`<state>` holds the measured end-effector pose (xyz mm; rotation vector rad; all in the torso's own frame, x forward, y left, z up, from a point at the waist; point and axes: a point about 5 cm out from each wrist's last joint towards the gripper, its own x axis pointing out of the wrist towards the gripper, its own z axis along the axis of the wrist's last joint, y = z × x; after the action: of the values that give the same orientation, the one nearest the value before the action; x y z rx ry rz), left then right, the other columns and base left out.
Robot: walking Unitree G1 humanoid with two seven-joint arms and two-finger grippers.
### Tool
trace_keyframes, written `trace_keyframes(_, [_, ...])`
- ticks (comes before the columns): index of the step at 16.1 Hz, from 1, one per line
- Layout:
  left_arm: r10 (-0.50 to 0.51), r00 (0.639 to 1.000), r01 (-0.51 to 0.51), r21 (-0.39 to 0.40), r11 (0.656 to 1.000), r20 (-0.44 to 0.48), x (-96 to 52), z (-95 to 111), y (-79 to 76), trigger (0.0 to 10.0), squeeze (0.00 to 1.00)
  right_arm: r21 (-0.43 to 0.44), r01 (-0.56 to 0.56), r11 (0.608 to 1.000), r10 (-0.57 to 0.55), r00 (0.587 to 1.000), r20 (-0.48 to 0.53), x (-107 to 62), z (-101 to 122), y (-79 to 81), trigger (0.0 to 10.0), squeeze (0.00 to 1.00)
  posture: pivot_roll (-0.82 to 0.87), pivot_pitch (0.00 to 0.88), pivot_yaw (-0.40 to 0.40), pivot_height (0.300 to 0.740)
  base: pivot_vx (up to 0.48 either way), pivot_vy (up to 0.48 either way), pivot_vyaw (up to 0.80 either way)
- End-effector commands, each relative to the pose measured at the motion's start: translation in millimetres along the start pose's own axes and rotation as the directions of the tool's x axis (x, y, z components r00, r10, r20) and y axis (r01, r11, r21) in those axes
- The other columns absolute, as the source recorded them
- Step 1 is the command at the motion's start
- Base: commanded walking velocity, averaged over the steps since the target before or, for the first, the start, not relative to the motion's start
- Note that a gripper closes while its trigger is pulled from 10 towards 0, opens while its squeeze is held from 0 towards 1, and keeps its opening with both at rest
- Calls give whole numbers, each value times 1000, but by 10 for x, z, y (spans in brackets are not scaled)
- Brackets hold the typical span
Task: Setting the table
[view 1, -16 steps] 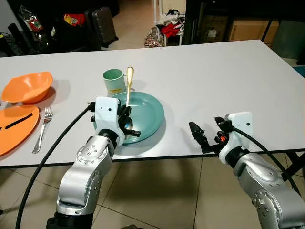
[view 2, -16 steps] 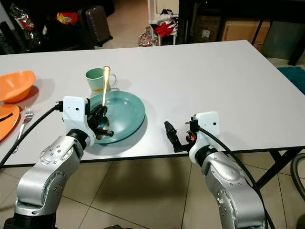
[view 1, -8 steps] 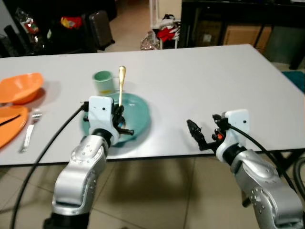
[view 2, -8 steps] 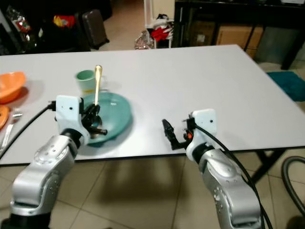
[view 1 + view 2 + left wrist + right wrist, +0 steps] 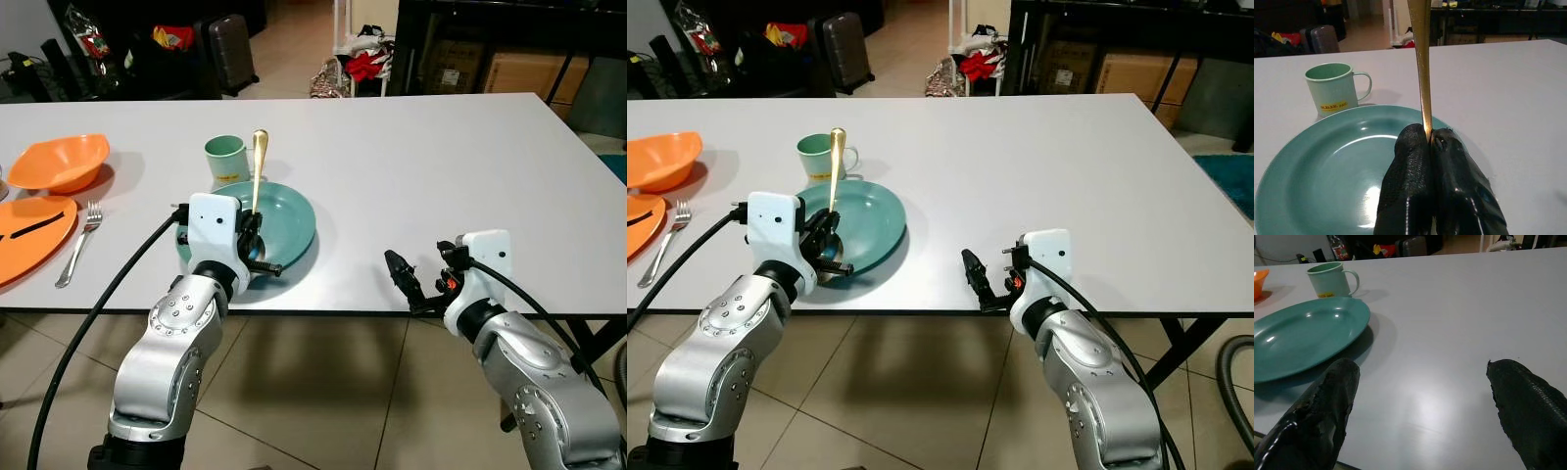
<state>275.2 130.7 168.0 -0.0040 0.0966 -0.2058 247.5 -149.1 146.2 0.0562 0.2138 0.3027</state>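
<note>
we are holding our left gripper (image 5: 1429, 142) over the near rim of the teal plate (image 5: 289, 220), its jaws pressed together and pinching a gold spoon (image 5: 257, 168) low on the handle. the spoon is standing almost upright out of the jaws, its handle end rising in front of the pale green mug (image 5: 226, 160), which is sitting on the white counter (image 5: 441, 166) just behind the plate. in the left wrist view the handle is running straight up from between the two black fingers (image 5: 1405, 186), with the plate lying below them and the mug beyond.

we are keeping our right gripper (image 5: 407, 286) at the near edge of the counter, well to the right of the plate, its jaws spread wide and gripping nothing. at the far left of the counter, an orange bowl (image 5: 64, 164), an orange plate (image 5: 29, 235) and a silver fork (image 5: 78, 255) are lying together.
</note>
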Motion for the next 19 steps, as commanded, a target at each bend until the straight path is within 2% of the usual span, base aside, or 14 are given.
trace_keyframes(1, [9,1000,-9,4,1000,11,-22,27,35,10000,0,5,-25,1000,25,1000,-2,20,0,27,10000,0,-91,14,65,740,0,0,0])
trace_keyframes(3, [7,1000,-7,3,1000,15,-32,31,39,10000,0,-24,-33,999,33,999,-12,34,-5,33,10000,0,-89,13,63,740,0,0,0])
trace_keyframes(7, [-3,1000,3,-6,1000,21,-36,37,26,10000,0,-30,-24,999,24,1000,-11,56,-5,15,10000,0,-90,3,62,740,336,0,758])
trace_keyframes(10, [-19,1000,20,-12,1000,24,-20,37,15,10000,0,0,-12,1000,12,1000,-2,55,1,2,10000,0,-97,0,63,740,340,0,0])
trace_keyframes(14, [-55,998,55,-10,998,27,21,40,-33,10000,0,-6,9,1000,-9,1000,2,43,12,-41,10000,0,-114,0,71,740,312,0,0])
trace_keyframes(19, [-92,996,92,-37,995,-14,58,3,-61,10000,0,2,23,1000,-23,1000,1,11,-5,-39,10000,0,-125,0,86,740,0,0,0])
